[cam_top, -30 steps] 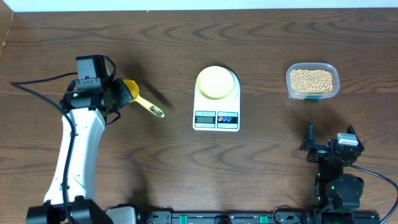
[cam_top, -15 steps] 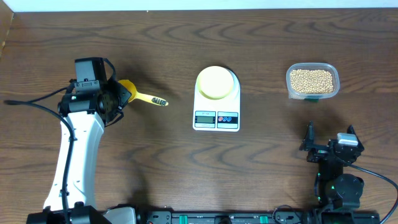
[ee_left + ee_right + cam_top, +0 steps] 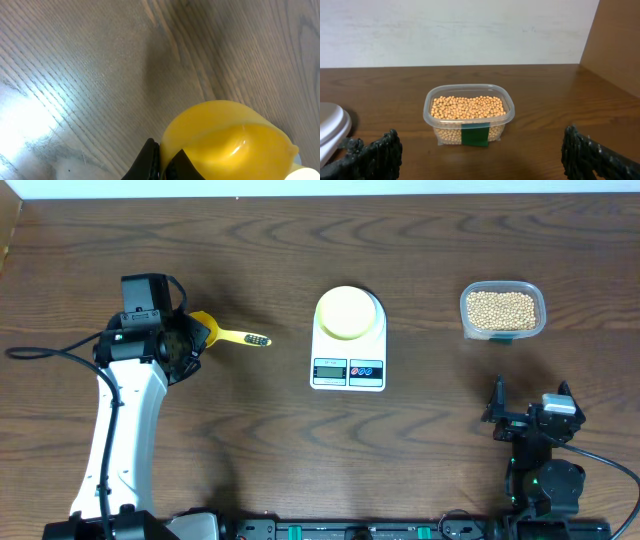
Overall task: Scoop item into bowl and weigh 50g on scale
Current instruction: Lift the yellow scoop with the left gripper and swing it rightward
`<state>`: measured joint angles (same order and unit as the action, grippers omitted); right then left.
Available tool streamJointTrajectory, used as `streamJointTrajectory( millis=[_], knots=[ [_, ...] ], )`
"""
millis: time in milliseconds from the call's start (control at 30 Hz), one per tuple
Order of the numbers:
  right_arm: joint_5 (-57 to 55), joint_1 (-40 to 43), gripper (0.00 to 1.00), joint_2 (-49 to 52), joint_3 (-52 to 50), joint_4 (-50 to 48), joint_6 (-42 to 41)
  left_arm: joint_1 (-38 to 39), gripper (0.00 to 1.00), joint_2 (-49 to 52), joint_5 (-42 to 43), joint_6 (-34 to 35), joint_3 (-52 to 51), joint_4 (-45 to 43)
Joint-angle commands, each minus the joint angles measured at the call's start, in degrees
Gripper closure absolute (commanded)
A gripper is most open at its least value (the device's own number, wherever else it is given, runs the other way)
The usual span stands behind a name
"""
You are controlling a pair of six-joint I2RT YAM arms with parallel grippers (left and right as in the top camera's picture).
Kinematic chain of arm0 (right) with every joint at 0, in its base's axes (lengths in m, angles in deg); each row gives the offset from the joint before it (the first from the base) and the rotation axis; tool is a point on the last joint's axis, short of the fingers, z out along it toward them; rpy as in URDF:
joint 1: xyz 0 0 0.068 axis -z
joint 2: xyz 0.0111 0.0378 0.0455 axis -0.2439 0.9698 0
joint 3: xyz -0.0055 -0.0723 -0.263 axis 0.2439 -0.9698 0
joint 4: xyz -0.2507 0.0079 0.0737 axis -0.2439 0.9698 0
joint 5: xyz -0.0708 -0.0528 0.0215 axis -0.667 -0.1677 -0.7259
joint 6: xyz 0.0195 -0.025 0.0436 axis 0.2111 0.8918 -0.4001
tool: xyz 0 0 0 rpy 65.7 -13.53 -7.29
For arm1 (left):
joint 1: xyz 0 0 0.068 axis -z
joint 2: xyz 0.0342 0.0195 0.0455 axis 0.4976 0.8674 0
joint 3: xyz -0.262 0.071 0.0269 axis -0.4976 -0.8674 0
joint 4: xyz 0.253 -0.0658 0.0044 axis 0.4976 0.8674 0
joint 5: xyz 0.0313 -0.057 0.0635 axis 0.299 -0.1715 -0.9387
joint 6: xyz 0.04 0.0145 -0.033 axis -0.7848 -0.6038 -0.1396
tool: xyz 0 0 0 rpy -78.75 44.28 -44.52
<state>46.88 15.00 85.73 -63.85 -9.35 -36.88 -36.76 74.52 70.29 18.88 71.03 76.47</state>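
the white left arm (image 3: 125,420) stretches up the left side of the dark wooden surface (image 3: 300,240), with the left claw (image 3: 185,340) turned rightward and pinching the cup end of the one yellow plastic long-handled scoop (image 3: 225,333). the scoop's long axis lies left to right, handle pointing at the single white rectangular digital scale (image 3: 348,370). one small round pale-yellow bowl (image 3: 348,312) sits on the scale, one clear plastic tub (image 3: 536,298) at far right holds the many small tan beans (image 3: 502,306), and the right claw (image 3: 530,408) sits by the front edge, spread wide, facing the tub.

left arm (image 3: 125,430): stretched from the near left edge toward the far side | left gripper (image 3: 192,337): turned right, clamped on a yellow scoop (image 3: 228,335) | right arm (image 3: 540,475): folded low at near right | right gripper (image 3: 531,408): jaws spread wide
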Motion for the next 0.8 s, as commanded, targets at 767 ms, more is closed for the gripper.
streamJointTrajectory(
  millis=[767],
  knots=[
    [9.4, -0.5, 0.01, -0.3, 0.0, -1.8, -0.7, 0.1, 0.92, -0.7, 2.8, 4.7, 0.9, 1.1]
  ],
)
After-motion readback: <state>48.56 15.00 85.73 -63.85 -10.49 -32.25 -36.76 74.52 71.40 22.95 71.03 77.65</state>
